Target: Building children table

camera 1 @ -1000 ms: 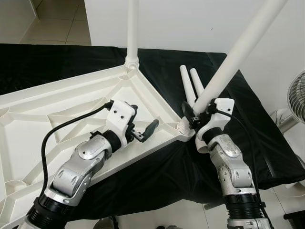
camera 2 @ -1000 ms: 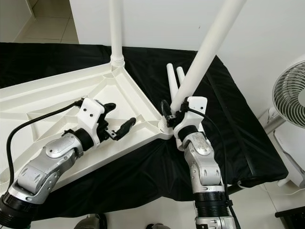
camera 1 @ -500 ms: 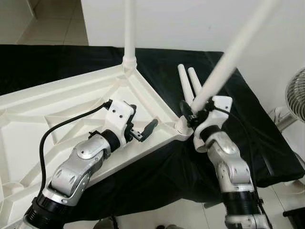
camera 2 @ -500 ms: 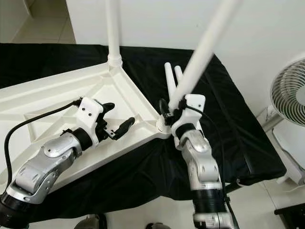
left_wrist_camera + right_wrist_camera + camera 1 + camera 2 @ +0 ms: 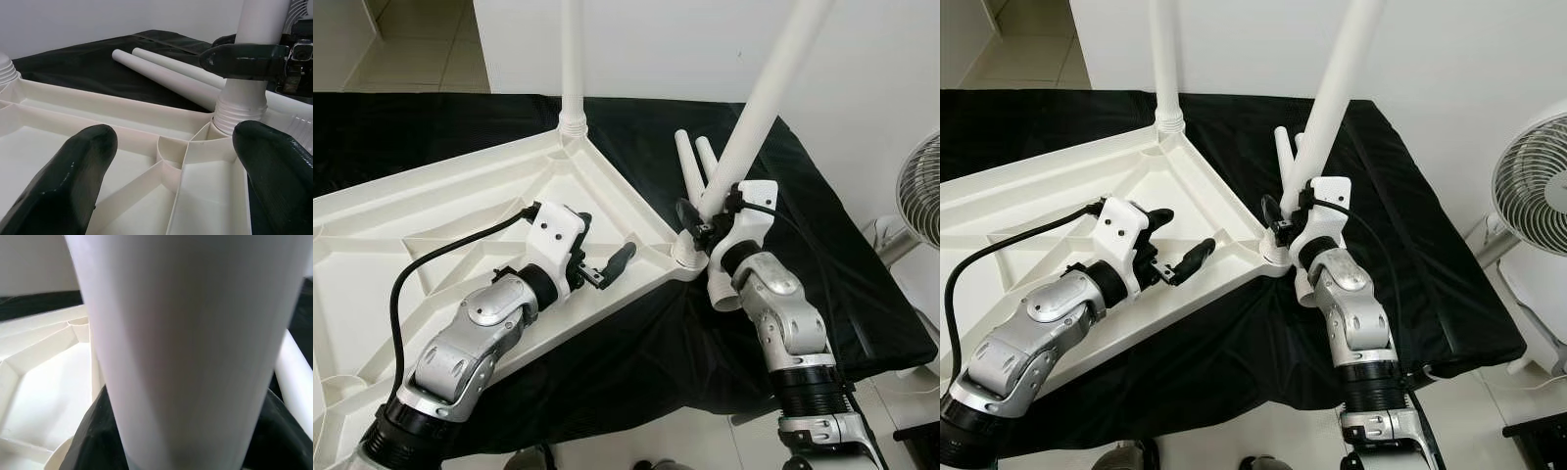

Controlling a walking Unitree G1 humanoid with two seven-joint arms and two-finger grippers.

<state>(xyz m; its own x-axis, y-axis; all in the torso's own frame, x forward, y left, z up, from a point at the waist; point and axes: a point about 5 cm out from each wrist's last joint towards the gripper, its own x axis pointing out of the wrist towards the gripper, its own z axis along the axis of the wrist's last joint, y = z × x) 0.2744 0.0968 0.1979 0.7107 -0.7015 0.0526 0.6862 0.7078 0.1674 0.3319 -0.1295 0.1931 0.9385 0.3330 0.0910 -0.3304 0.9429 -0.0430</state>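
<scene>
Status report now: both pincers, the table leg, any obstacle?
Right pincer shut on leg at corner socket. Left pincer open over tabletop. Two spare legs beside.

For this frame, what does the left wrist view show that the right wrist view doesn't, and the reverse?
Left wrist view alone: the left gripper, fingers apart over the ribbed underside of the upturned white plastic tabletop, the ridged corner socket holding the leg's base, and the far end of the black cloth.

Right wrist view alone: a close, blurred look along the right gripper, its dark fingers hugging the white tubular table leg.

Shared: that leg, the tabletop's ribs, black cloth, and at least one loose white leg lying on it.
</scene>
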